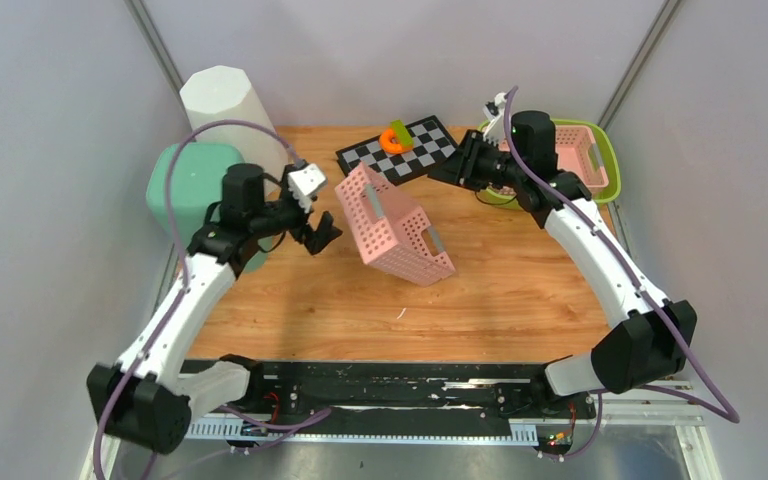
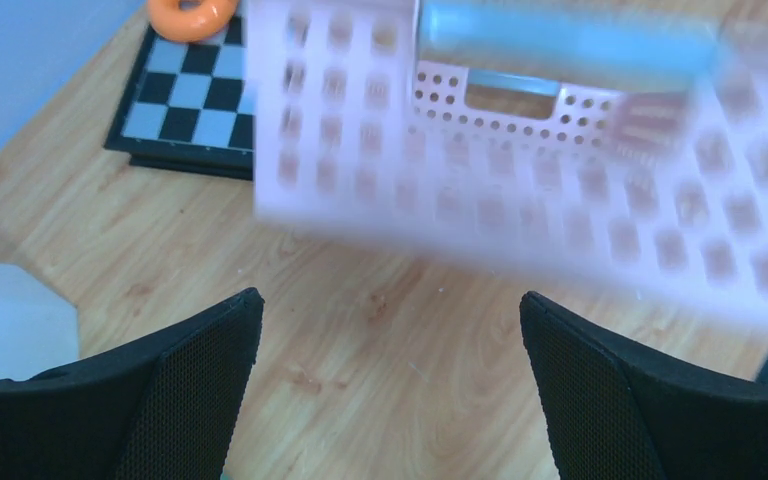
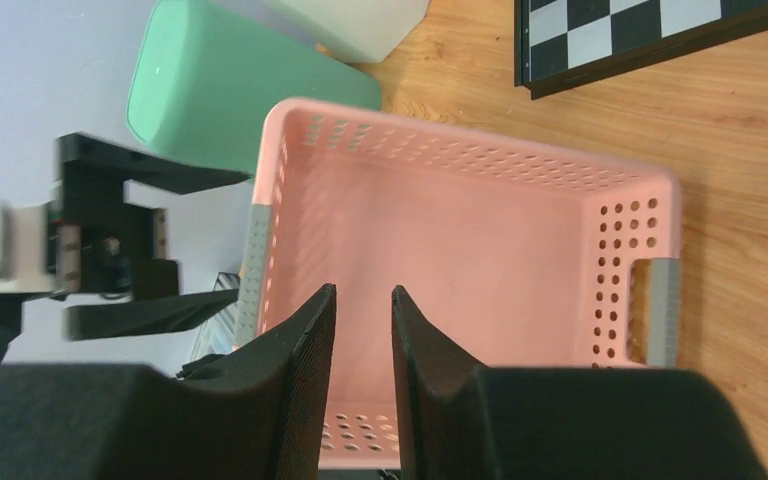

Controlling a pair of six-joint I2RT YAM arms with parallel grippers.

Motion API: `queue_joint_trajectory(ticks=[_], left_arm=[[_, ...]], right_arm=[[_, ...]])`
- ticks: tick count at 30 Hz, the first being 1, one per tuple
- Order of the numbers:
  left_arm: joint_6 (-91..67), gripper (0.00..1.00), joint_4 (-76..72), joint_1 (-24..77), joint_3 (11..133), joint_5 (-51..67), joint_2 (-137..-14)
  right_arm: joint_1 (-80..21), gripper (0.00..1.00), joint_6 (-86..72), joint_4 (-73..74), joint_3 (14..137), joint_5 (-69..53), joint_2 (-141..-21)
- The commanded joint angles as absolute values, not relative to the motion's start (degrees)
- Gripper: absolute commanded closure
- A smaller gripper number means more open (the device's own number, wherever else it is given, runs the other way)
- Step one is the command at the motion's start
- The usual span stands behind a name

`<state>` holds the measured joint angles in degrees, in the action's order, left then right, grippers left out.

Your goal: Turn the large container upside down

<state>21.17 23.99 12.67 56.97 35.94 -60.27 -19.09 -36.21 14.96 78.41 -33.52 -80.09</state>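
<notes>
The large container, a pink perforated basket [image 1: 395, 225] with grey handles, stands tilted on one edge at mid-table, touched by neither gripper. Its open side faces the back right. In the left wrist view the basket [image 2: 520, 150] is blurred, just beyond my left gripper [image 2: 390, 300]. That left gripper [image 1: 322, 235] is wide open and empty, just left of the basket. My right gripper [image 1: 457, 165] hovers at the back right, looking into the basket's hollow [image 3: 460, 240]. The right gripper [image 3: 363, 292] has a narrow gap between its fingers, with nothing in it.
A mint green bin [image 1: 185, 185] and a tall white bin [image 1: 222, 100] stand at the back left. A checkerboard [image 1: 400, 150] with an orange ring [image 1: 395, 140] lies at the back. A green tray [image 1: 610, 165] holding a small pink basket [image 1: 580, 150] sits at the back right.
</notes>
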Motion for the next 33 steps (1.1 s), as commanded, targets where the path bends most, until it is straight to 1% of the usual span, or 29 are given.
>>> queue_joint_trajectory(ticks=[1, 3, 5, 10, 13, 16, 19, 21, 24, 27, 30, 33], left_arm=[[17.9, 0.00, 16.3, 19.4, 59.1, 20.6, -73.7], [15.5, 0.00, 18.2, 19.6, 62.8, 19.6, -79.2], [13.8, 0.00, 17.4, 19.6, 62.8, 19.1, -80.8], [10.2, 0.00, 8.8, 19.7, 58.1, 20.3, -77.5], [8.4, 0.00, 8.5, 20.1, 58.0, 21.2, -78.1], [8.8, 0.00, 9.9, 20.3, 57.9, 23.5, -78.8], [11.7, 0.00, 10.2, 21.3, 56.3, 26.0, -78.5], [14.8, 0.00, 9.9, 22.8, 55.1, 25.2, -78.3], [15.7, 0.00, 10.7, 23.4, 55.4, 24.8, -79.3], [14.3, 0.00, 11.8, 23.4, 55.8, 25.7, -80.8], [11.1, 0.00, 12.5, 23.4, 56.1, 27.9, -83.0], [8.1, 0.00, 13.9, 23.3, 57.3, 33.2, -85.2]], right_arm=[[-19.6, 0.70, -33.3, 17.1, 80.3, -31.3, -79.4], [-19.5, 0.69, -32.8, 17.2, 79.9, -31.1, -79.0], [-19.5, 0.69, -32.1, 17.2, 79.1, -30.8, -78.5], [-19.4, 0.69, -28.0, 17.2, 75.9, -30.4, -77.7], [-19.4, 0.68, -23.9, 18.0, 75.5, -31.4, -77.8], [-19.5, 0.65, -17.1, 22.1, 76.8, -30.9, -77.6], [-19.6, 0.61, -7.6, 26.1, 76.9, -25.7, -76.7], [-19.6, 0.58, -2.6, 27.0, 75.5, -19.9, -75.5], [-20.1, 0.53, 5.0, 26.6, 72.3, -16.8, -74.4], [-22.0, 0.49, 9.9, 26.2, 69.9, -13.8, -73.9], [-25.0, 0.45, 14.2, 24.9, 68.8, -5.5, -74.3], [-24.9, 0.44, 14.2, 24.7, 70.1, 2.0, -76.3]])
